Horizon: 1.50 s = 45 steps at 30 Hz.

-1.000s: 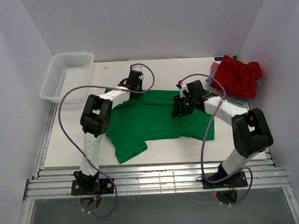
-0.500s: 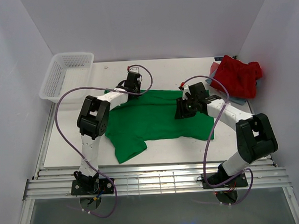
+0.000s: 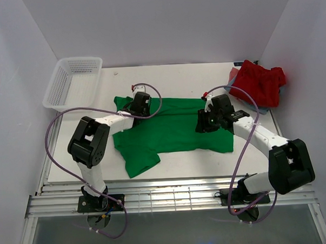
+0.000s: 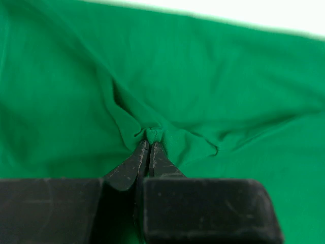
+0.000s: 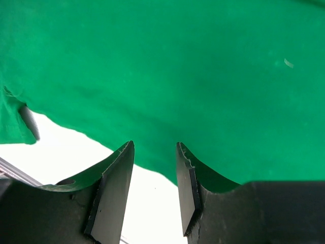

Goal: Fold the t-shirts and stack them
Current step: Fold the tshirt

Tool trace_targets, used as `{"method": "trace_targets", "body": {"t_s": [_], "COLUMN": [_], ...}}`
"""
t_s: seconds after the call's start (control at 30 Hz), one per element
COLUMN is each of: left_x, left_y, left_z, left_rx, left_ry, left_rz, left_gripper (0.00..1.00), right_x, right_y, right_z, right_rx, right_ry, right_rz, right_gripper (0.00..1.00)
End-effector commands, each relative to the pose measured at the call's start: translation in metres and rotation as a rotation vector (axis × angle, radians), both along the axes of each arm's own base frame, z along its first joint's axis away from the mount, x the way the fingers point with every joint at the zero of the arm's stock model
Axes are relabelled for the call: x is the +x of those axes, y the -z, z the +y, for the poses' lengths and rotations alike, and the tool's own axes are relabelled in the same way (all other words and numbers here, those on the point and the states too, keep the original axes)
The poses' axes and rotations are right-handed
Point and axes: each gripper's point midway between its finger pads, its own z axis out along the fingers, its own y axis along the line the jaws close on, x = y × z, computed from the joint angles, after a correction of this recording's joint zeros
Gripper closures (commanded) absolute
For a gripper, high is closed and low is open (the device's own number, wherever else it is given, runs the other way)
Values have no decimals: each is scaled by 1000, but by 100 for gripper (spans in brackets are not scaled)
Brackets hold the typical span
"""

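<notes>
Both arms reach forward, left gripper (image 4: 148, 146) pinching the green t-shirt (image 3: 174, 129).

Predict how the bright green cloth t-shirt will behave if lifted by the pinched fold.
Probably floppy: the bright green cloth t-shirt puckers into wrinkles where the left gripper pinches it. It would likely drape and sag, since its edges lie rumpled.

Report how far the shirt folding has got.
Done: the green t-shirt's far side folded over, nothing stacked. The red t-shirt lies crumpled at the far right. In hand: the left gripper pinches the green t-shirt; the right gripper hovers open at its edge. Left: the remaining folds, then stacking.
</notes>
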Motion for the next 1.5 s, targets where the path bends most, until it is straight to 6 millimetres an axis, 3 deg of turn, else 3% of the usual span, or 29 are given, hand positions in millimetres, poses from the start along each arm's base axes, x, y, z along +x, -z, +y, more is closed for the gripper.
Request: {"method": "trace_targets", "body": {"t_s": [0.0, 0.17, 0.2, 0.43, 0.57, 0.67, 0.7, 0.77, 0.9, 1.07, 1.13, 1.23, 1.47], "left_x": [-20, -60, -71, -120, -148, -164, -167, -171, -165, -142, -130, -104, -50], "left_y": [-17, -7, 4, 16, 21, 13, 7, -11, -43, -83, -83, -70, -57], "left_z": [-11, -20, -15, -1, -8, -22, -27, -36, -27, -10, -8, 17, 27], "left_rx": [-51, -45, -30, -23, -40, -49, -52, -67, -52, 42, 53, 86, 182], "left_ry": [-13, -4, -8, -69, -49, -13, 1, 25, -25, -46, -33, -59, -49], "left_rz": [-71, -75, -54, -59, -56, -92, -106, -138, -192, -314, -299, -247, -264], "left_gripper": [94, 94, 94, 95, 93, 75, 63, 53, 39, 37, 37, 37, 42], "right_x": [-3, -14, -16, -34, -47, -51, -52, -54, -66, -77, -82, -87, -84], "right_y": [-4, 1, -1, 2, 1, -10, -12, -20, -30, -37, -32, -25, -34], "right_z": [-3, -6, -6, -8, -14, -16, -16, -16, -13, -18, -20, -21, -15], "right_rx": [7, 16, 21, 39, 47, 72, 80, 98, 145, 156, 147, 141, 155], "right_ry": [19, 30, 29, 15, 23, 22, 23, 28, 19, 13, 10, 6, -28], "right_rz": [-28, -40, -52, -79, -109, -172, -179, -192, -200, -241, -222, -210, -226], "right_gripper": [55, 55, 55, 55, 55, 55, 54, 54, 54, 54, 54, 54, 54]}}
